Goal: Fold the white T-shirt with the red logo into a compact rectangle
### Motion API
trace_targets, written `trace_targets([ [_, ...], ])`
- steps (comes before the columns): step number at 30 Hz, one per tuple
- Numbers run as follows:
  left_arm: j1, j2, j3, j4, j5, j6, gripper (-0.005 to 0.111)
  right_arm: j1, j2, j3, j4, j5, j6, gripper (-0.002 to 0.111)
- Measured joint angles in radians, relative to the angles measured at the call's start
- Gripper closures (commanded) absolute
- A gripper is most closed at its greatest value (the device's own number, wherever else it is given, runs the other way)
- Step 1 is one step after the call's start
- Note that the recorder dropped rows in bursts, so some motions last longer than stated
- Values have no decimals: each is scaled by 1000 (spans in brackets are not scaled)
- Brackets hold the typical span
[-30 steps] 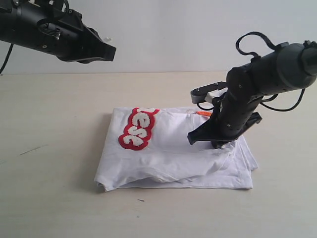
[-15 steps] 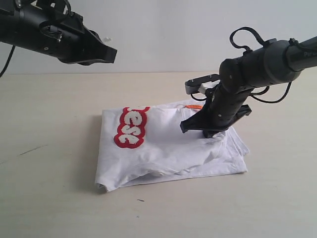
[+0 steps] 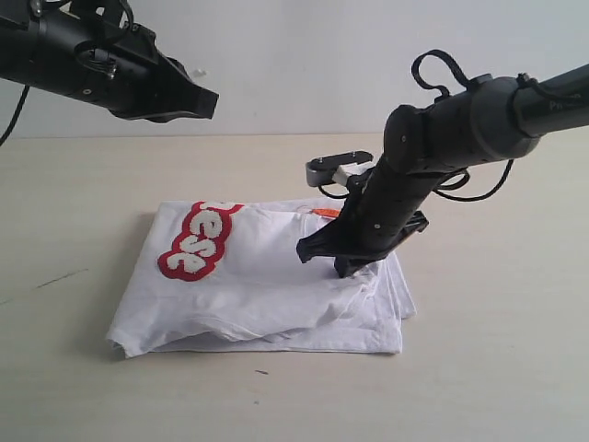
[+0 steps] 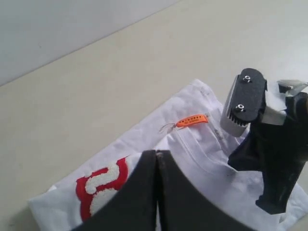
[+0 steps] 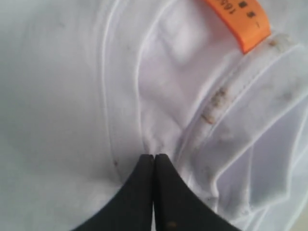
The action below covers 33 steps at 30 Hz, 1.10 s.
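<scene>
Okay, white T-shirt (image 3: 267,285): it's lying around the middle of the tabletop (image 3: 83,193), already folded into a stacked, roughly rectangular bundle. We can see several layers at the near and right edges.
Red logo (image 3: 195,241): it's on the top layer toward the left end and only partly showing. We can make out a few fuzzy white letters on the red patch, and the rest tucks under the fold.
Progress: we'd say most of the folding is done. What's left looks like tidying, since the near edge is wavy and puffy, the left corner flares out, and the layers on the right don't line up.
Fabric: soft, thin, matte cotton that creases easily. The collar (image 5: 236,89) is ribbed, with double stitching and some brownish specks. The orange neck tag (image 4: 191,120) is a small stiff strip with dark print.
Right claw (image 3: 342,267): black, with its tips down on the shirt just beside the collar and the jaws shut. In the wrist view a small pucker of cloth runs right into the tips, so we reckon it's pinching the top layer.
Left claw (image 3: 204,98): up in the air over the back-left of the tabletop, well clear of the shirt, jaws pressed together with nothing in them.
Tabletop: pale beige, smooth and matte, with a couple of dark scuffs near the front.
</scene>
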<state>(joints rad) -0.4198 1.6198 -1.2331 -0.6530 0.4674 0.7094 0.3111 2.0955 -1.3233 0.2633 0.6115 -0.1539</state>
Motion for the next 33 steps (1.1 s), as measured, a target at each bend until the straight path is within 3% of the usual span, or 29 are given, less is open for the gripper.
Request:
trace_targets([
  [8, -20, 28, 0, 0, 73, 0, 107, 2, -145, 0, -39, 8, 16, 108],
  [15, -59, 165, 0, 37, 150, 10, 107, -36, -181, 29, -49, 35, 42, 107],
  [17, -59, 191, 0, 44, 154, 10, 107, -60, -181, 65, -49, 25, 44, 98],
  [21, -59, 210, 0, 67, 154, 10, 107, -111, -175, 117, -38, -24, 38, 67],
  [23, -55, 210, 0, 74, 150, 10, 107, -122, -164, 124, 7, -37, -1, 58],
  [27, -49, 210, 0, 74, 137, 10, 107, -124, -110, 124, 175, -35, -137, 54],
  [33, -42, 210, 0, 75, 137, 10, 107, -124, -44, 128, 215, -65, -176, 54],
])
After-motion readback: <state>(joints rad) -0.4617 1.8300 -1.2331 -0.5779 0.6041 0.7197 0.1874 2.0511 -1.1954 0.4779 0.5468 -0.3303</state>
